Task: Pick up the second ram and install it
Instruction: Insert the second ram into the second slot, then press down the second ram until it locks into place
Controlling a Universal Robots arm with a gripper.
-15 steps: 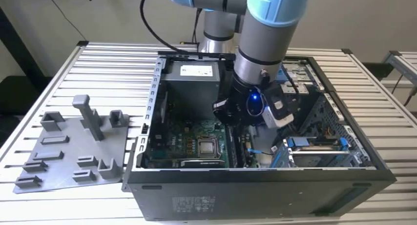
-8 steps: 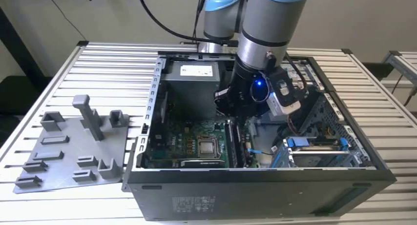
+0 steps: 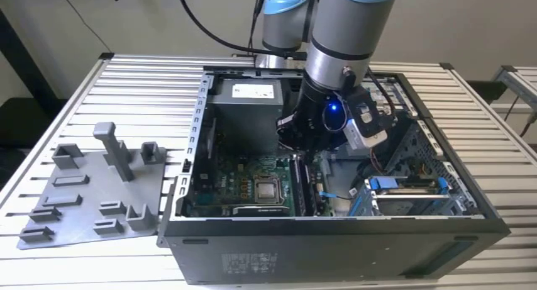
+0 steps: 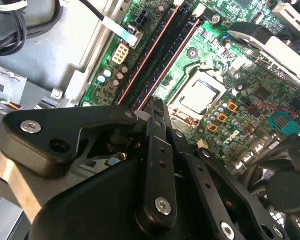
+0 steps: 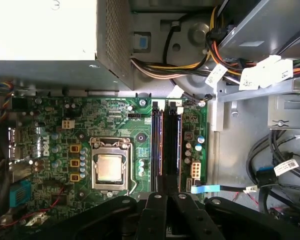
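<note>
Step in hand: seating of ram [image 5: 170, 145] in slot beside socket [image 5: 110, 167]. Gripper [image 5: 167, 206] low inside case [image 3: 336, 224], over board [image 5: 50, 125]. Fingers drawn close, apparently clamped on ram's near end. Ram upright along slot, seemingly entered; latching not verifiable. Next move, as judged, calls for straight, even downward pressure, without tilt, until end clips close.
</note>
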